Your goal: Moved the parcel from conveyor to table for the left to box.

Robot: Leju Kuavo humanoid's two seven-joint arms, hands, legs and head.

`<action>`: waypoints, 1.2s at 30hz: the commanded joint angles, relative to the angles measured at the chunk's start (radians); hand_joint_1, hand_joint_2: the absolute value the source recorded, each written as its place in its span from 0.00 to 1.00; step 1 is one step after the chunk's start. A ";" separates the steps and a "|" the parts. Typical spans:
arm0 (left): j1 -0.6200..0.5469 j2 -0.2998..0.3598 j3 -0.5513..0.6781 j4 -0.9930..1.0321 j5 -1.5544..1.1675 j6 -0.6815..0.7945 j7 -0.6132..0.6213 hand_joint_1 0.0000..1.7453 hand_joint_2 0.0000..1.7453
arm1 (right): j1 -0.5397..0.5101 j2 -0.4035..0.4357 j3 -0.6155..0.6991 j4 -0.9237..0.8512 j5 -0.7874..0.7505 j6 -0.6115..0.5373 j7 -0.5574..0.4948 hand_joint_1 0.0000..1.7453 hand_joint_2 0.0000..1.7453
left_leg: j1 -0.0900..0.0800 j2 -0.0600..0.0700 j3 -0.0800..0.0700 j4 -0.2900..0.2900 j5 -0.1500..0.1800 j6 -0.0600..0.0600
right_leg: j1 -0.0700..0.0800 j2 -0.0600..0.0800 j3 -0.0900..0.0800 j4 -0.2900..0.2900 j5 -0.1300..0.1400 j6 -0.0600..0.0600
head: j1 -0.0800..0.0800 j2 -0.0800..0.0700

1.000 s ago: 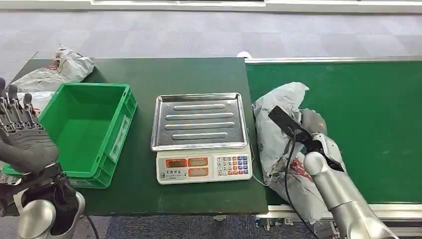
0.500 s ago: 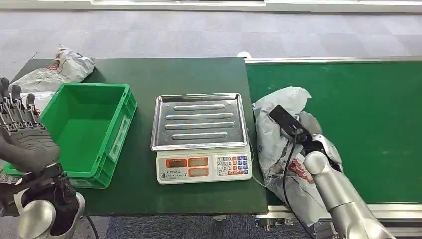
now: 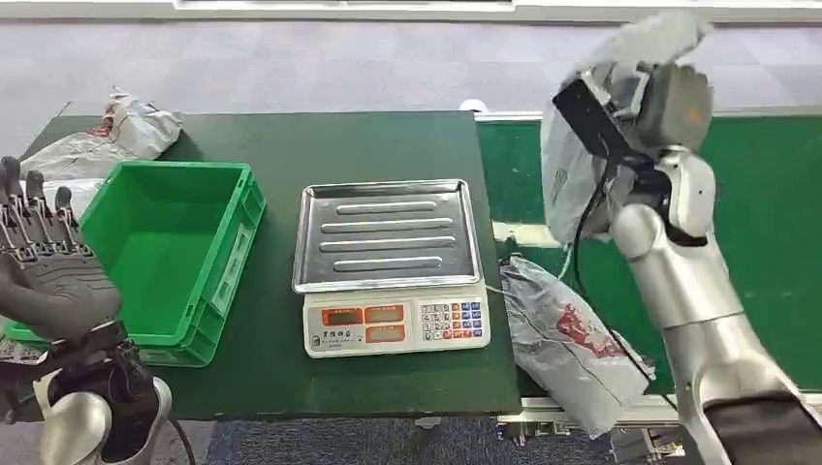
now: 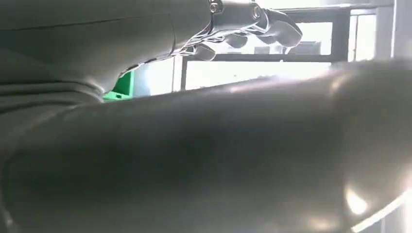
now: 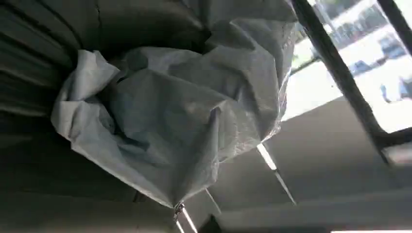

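Head view: my right hand (image 3: pixel 669 102) has lifted a grey parcel (image 3: pixel 572 179) high off the conveyor (image 3: pixel 766 213); half a second ago it was still down on the belt. It hangs in my clamped fingers above the belt's left end, just right of the worktop (image 3: pixel 388 145). A second grey parcel (image 3: pixel 567 339) lies at the near left end of the belt. The lift is done, so I judge the carry leftward comes next. My left hand (image 3: pixel 48 262) waits with its fingers apart, holding nothing, near the green box (image 3: pixel 165 252), left of the scale (image 3: pixel 393 266).

Left wrist view: my fingers (image 4: pixel 272 31) spread, nothing in them.

Right wrist view: crumpled parcel bunched against my hand.
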 commanded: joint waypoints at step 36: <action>-0.039 -0.109 0.037 0.027 0.159 0.111 -0.120 0.00 0.00 | -0.044 0.381 0.570 0.380 0.090 0.206 -0.077 1.00 1.00 | 0.003 -0.003 0.006 -0.006 0.004 -0.003 | 0.005 -0.003 0.006 -0.005 0.001 -0.004 | 0.000 0.000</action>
